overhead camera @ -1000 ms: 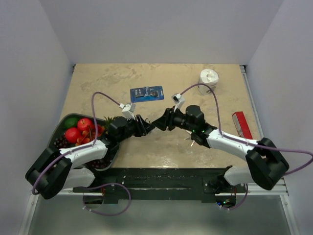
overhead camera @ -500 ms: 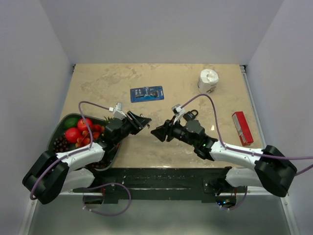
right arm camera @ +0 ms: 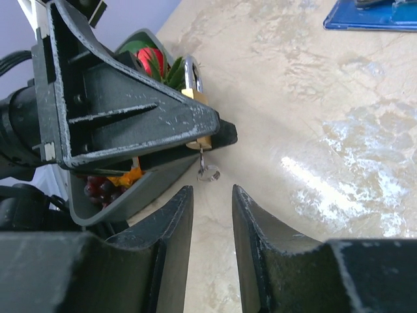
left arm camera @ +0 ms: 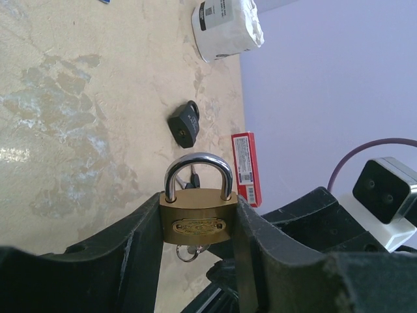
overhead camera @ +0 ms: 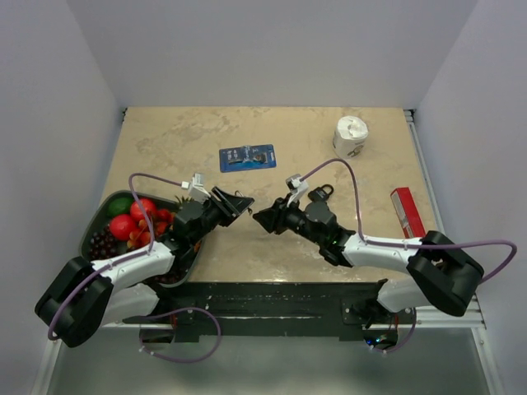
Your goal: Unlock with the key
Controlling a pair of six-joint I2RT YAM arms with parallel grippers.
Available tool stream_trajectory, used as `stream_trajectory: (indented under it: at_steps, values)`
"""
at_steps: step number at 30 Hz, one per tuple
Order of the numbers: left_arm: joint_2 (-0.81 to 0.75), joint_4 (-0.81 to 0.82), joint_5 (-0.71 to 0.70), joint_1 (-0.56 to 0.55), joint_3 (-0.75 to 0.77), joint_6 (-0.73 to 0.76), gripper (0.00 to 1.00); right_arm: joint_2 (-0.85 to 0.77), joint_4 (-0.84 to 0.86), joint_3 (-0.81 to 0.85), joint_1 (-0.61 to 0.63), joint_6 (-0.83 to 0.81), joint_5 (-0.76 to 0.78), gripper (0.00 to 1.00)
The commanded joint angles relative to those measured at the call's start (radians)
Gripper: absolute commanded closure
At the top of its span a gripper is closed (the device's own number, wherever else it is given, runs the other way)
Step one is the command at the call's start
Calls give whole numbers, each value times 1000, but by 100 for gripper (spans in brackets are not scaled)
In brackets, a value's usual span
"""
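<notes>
Pale marbled surface [overhead camera: 165,140]: a dark tray [overhead camera: 86,240] holds red fruit [overhead camera: 123,225], green fruit [overhead camera: 120,205] and grapes [overhead camera: 100,240]. Left tool [left arm camera: 199,216] clenches the brass padlock [left arm camera: 199,222]; right tool [right arm camera: 212,192] closing, empty. The key hangs from the padlock.

My top camera hangs above and behind my bases, looking down on the whole table [overhead camera: 329,140]. My left wrist camera peers close along my left gripper [left arm camera: 199,203] toward the far right. My right wrist camera faces left, near the tabletop. Both wrist views share the brass padlock [left arm camera: 198,225].
</notes>
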Motion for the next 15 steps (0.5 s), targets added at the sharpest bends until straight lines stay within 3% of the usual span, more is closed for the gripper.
stream_trajectory:
  at_steps: [1,15]
  values:
    - [-18,83,-7,5,-3,-20,100,26,65,51,1,-34,24,66]
    - [-1,86,16,5,4,-19,100,83,100,85,-1,-55,-10,74]
